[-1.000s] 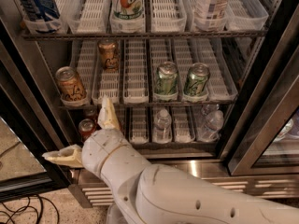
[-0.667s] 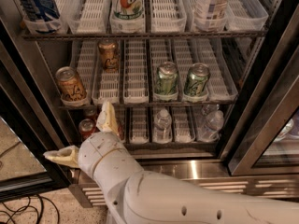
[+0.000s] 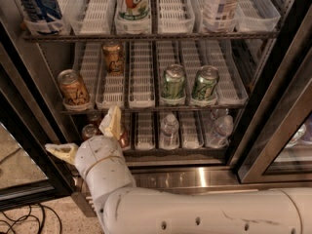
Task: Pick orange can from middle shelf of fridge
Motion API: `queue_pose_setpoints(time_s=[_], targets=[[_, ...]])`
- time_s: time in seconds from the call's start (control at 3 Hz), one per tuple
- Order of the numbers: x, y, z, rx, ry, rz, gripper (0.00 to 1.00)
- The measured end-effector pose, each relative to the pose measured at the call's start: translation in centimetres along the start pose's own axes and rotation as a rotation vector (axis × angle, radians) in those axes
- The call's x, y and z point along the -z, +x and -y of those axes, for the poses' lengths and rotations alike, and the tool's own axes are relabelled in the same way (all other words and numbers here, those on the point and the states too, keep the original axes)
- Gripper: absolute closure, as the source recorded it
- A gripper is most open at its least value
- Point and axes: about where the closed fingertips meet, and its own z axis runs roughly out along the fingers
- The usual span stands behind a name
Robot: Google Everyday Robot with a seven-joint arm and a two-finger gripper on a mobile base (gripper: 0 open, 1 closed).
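- Since a second ago the gripper [image 3: 83,130] has shifted a little: its left-pointing finger appears higher against the door frame, while the cans have kept their places.
- Fridge [image 3: 195,177]: brushed stainless steel base strip with a bright glare, steel side walls, black door frame on the right.
- Middle shelf [image 3: 146,109]: thin steel front rail, long white plastic lane trays with rows of slots, glossy.
- Orange can [image 3: 74,88]: copper-brown cylinder with dark script and a silver top. It stands at the front of the far-left lane of the middle shelf, leaning slightly.
- Second copper can [image 3: 113,57]: same look, one lane to the right and further back.
- Two green cans [image 3: 173,82] stand side by side at the front of the right-hand lanes.
- Clear water bottles [image 3: 169,130] are on the rack below, and a red can [image 3: 90,130] is at lower left.
- Gripper fingers [image 3: 113,123] are cream-coloured, tapered and matte. They are spread wide, one pointing up and one pointing left, with nothing between them.
- The upper fingertip just reaches the middle shelf's rail, below and to the right of the orange can, clear of it.
- Arm [image 3: 195,213]: smooth white shell with small holes and scuffs. It comes in from lower right along the bottom edge, with the rounded wrist bent upward toward the shelves.
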Motion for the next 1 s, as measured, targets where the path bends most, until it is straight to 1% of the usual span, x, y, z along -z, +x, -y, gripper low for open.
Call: queue_pose_setpoints(time_s=[0.33,0.67,1.0], targets=[[-1.3,-0.1,1.6,-0.055,0.099,0.044,0.00],[-1.9,-0.5,3.0,-0.081,0.191,0.076,0.00],[-1.4,-0.7,5.1,-0.059,0.299,0.087,0.00]])
